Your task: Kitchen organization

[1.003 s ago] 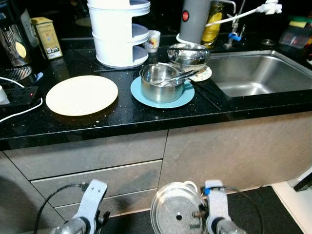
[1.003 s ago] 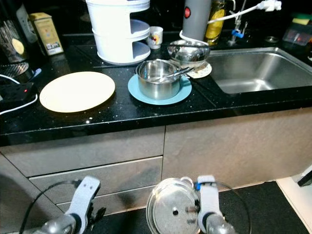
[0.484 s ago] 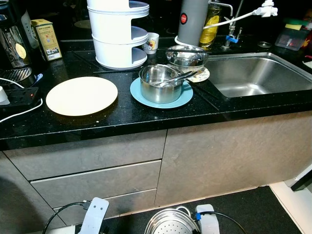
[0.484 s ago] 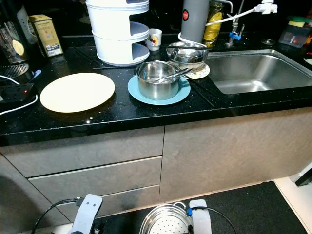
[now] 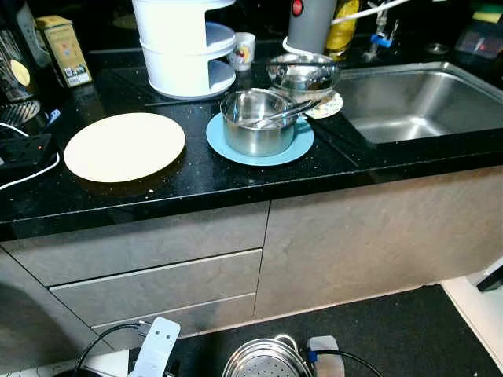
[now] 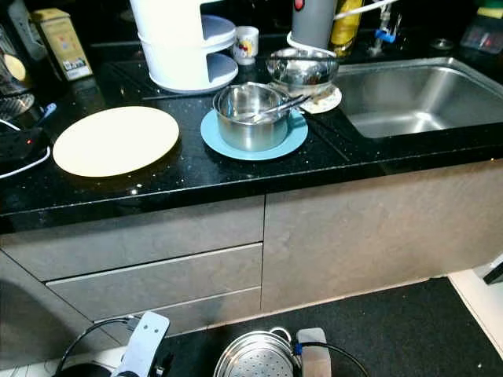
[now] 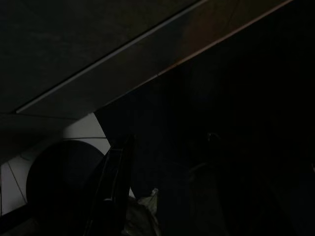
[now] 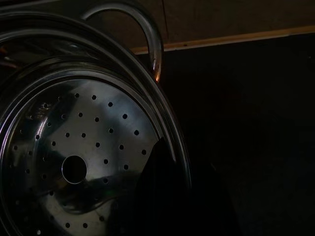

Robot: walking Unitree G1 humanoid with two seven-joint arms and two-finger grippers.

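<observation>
Low in front of the cabinet, a steel perforated steamer pan [image 5: 263,361] with a loop handle [image 8: 142,29] hangs beside my right arm [image 5: 324,352]. In the right wrist view my right gripper [image 8: 170,196] is shut on the pan's rim [image 8: 167,128], one dark finger lying over the holed bottom [image 8: 74,167]. My left arm [image 5: 157,349] hangs idle by the drawers. On the black counter [image 5: 196,188] stand a steel pot [image 5: 255,124] with a utensil on a blue plate [image 5: 302,145], a steel bowl [image 5: 302,75] and a cream round plate [image 5: 124,147].
A steel sink [image 5: 416,102] is at the counter's right. A white tiered rack [image 5: 182,47], a cup [image 5: 243,51], a tin [image 5: 63,51] and a grey appliance [image 5: 310,20] stand at the back. A power strip [image 5: 20,149] with cable lies far left. Grey drawers [image 5: 149,287] face me.
Both arms have dropped to the picture's lower edge. The pan has moved lower, its holed inside facing up. The camera has shifted slightly.
</observation>
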